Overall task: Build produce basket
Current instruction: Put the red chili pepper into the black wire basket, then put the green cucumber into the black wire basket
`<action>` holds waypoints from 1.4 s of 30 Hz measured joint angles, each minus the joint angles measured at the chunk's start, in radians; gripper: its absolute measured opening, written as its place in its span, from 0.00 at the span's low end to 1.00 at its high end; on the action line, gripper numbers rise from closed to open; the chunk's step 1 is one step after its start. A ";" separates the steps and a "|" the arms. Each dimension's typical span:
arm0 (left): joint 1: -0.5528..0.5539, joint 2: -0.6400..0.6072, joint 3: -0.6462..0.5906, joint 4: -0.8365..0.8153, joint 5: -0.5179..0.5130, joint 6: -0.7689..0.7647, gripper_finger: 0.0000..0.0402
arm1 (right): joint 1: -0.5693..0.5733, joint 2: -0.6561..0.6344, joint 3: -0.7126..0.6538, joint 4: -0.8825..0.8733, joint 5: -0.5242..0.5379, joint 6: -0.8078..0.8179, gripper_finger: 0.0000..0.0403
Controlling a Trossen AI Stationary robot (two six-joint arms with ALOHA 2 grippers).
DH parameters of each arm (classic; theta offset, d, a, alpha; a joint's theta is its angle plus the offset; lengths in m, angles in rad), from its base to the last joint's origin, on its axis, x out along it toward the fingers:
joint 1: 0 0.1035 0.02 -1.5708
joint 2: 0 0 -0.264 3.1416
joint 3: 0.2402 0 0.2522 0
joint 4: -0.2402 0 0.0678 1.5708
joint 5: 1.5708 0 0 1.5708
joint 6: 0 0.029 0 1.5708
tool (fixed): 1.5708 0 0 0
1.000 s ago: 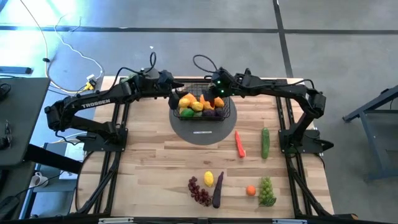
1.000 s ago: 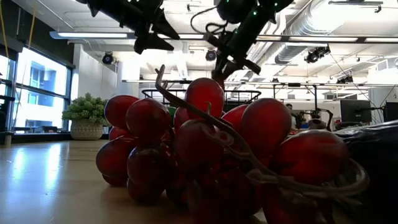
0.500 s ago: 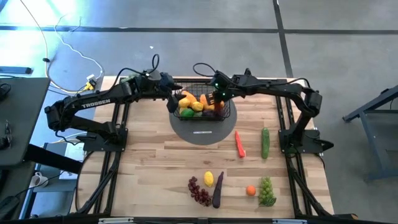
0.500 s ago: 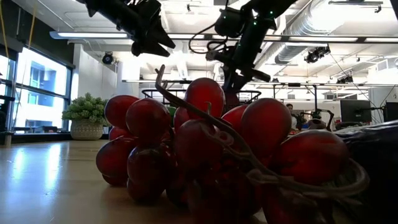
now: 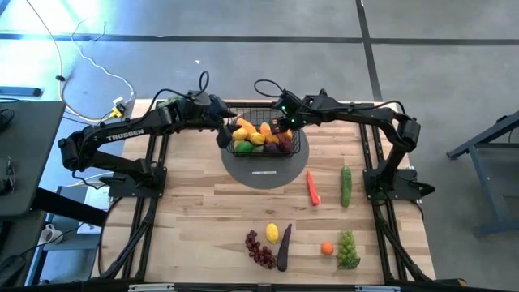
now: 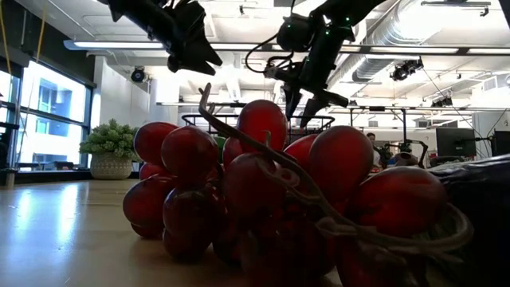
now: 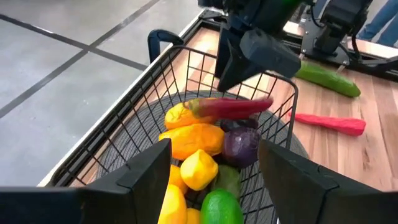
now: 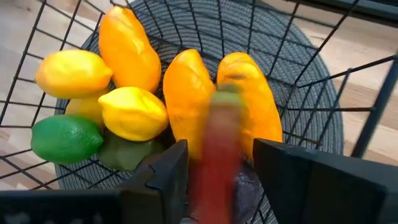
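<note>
Produce (image 5: 324,219) lies scattered near the basket (image 5: 261,136); right tool (image 8: 214,180) apart above red pepper (image 7: 233,107).

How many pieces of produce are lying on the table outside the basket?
7: the carrot and cucumber right of the disc; near the front edge, red grapes, a lemon, the eggplant, a small orange fruit and green grapes. Others may be hidden.
</note>
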 joint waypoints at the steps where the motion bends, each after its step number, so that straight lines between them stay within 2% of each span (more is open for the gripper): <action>1: 0.000 0.000 0.000 -0.005 0.000 0.003 0.57 | -0.001 -0.002 0.000 0.002 0.001 0.003 0.41; 9: 0.000 0.000 0.000 -0.046 0.000 0.036 0.57 | -0.005 -0.009 0.000 0.003 0.005 0.026 0.42; 18: 0.000 -0.024 0.000 -0.118 -0.022 0.064 0.57 | 0.051 -0.065 0.000 0.005 0.027 0.099 0.42; 29: 0.000 -0.106 0.000 -0.192 -0.052 0.079 0.57 | 0.181 -0.170 0.000 -0.010 0.059 0.203 0.42; 42: 0.000 -0.137 0.000 -0.215 -0.052 0.079 0.57 | 0.358 -0.181 0.000 -0.227 0.052 0.394 0.42</action>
